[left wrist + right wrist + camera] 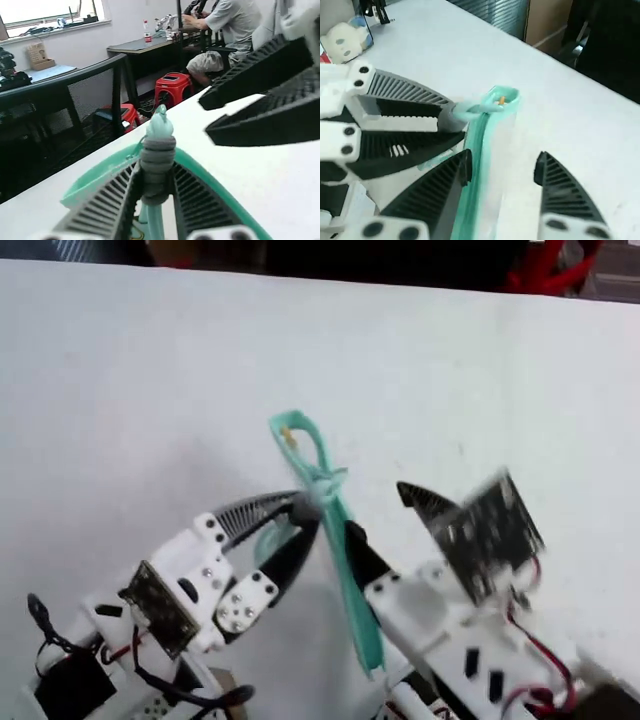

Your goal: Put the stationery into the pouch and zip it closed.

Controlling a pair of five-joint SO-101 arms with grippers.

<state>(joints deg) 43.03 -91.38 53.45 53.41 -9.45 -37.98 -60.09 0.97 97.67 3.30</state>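
White table with one teal pouch on it.

The table top is plain, matte white and runs as one flat sheet on every side of the pouch. The pouch is long and narrow, with a mint-teal trim and see-through sides, and it rests on the table with its zip edge uppermost. In the high view it lies slantwise: one end points toward the table's far edge, and the other toward the near edge. Beyond the pouch's far end the white surface carries on to a straight far edge, and a dark room lies behind it.
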